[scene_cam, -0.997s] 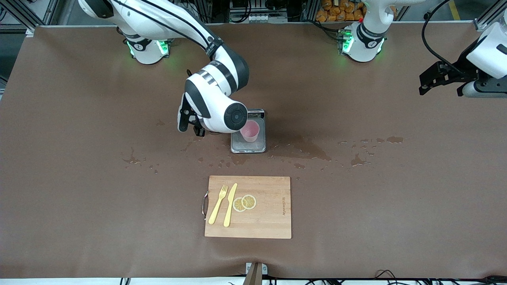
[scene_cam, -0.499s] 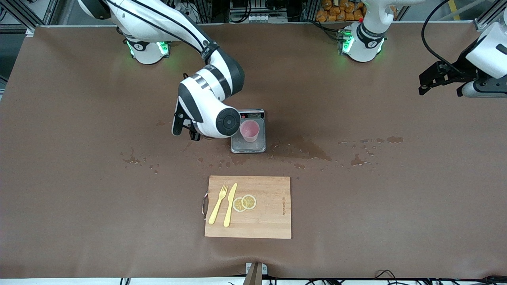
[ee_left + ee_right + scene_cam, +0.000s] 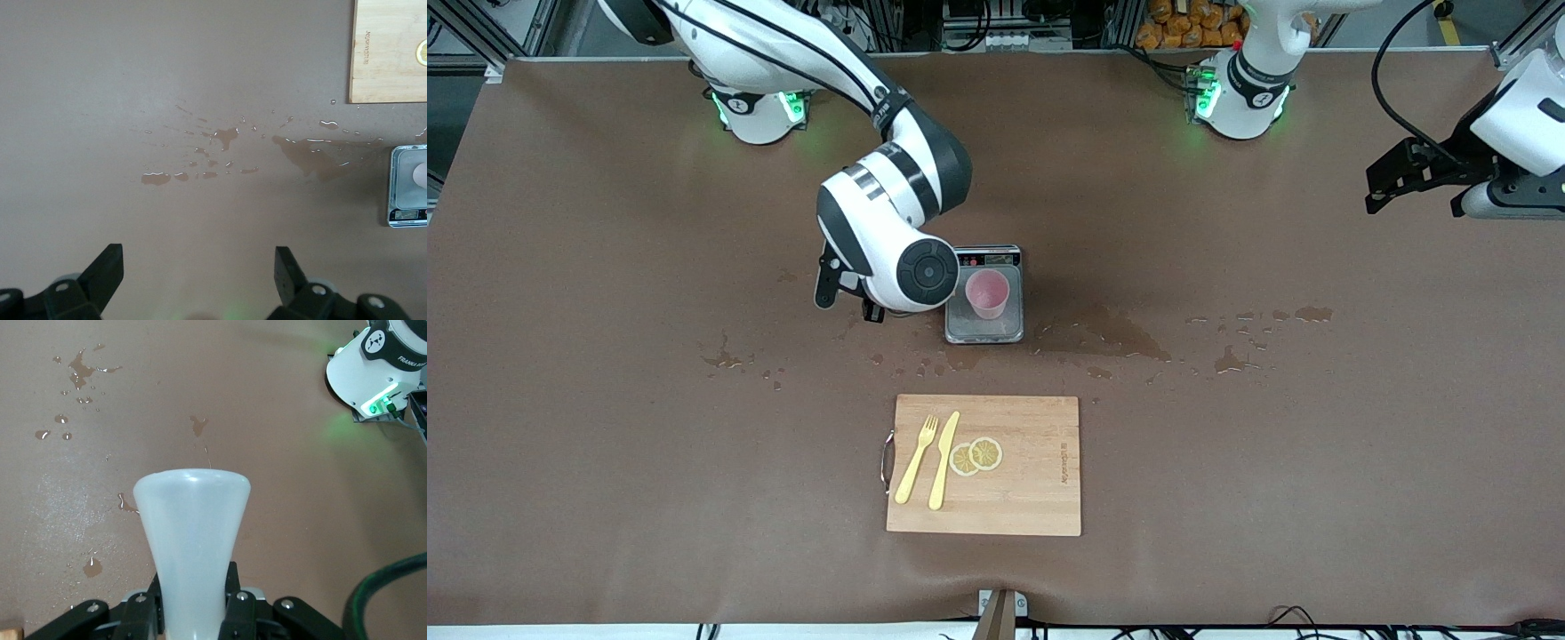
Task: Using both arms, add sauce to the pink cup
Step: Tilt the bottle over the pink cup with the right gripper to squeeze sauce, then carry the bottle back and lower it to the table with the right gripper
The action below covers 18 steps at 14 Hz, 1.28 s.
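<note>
Now right gripper [image 3: 193, 613], clamping sauce [image 3: 192, 540], has drawn off pink cup [image 3: 987, 293].

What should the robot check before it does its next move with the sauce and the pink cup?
1. Right tool shut on the sauce: ok.
2. Cup upright on the scale: ok.
3. Sauce over the cup: not ok, the right tool is beside the scale.
4. Nozzle aimed at the cup: cannot tell.
5. Left tool open, waiting over the table at its own end: ok.
6. Spills near the scale: not ok.
</note>
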### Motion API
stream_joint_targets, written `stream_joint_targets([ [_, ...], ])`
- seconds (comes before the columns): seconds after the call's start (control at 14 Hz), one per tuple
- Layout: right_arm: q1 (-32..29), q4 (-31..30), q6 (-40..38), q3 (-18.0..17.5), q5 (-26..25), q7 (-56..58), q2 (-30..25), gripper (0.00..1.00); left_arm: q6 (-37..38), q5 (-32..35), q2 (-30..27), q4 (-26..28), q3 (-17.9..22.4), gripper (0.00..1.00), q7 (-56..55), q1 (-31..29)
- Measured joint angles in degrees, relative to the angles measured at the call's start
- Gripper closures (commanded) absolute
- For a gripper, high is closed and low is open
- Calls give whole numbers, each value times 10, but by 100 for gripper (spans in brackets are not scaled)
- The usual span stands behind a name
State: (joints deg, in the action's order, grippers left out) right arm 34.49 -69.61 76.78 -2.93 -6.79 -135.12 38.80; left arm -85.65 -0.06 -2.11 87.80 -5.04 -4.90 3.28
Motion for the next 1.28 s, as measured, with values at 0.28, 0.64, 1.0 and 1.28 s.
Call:
stream_joint_targets([
  [0.28, 1, 0, 1, -1, 0, -2, 3, 100, 0, 0, 0, 0, -2, 0, 0, 2],
  [0.64, -2, 1, 1, 0, 0, 5, 4, 100, 0, 0, 0, 0, 0, 0, 0, 1],
  [1.0, -64, 10, 1, 2, 47, 65, -16, 100, 0, 0, 0, 0, -1, 0, 0, 1],
  [1.28, -117, 10, 7, 2, 100, 117, -32, 100, 0, 0, 0, 0, 1, 0, 0, 0],
])
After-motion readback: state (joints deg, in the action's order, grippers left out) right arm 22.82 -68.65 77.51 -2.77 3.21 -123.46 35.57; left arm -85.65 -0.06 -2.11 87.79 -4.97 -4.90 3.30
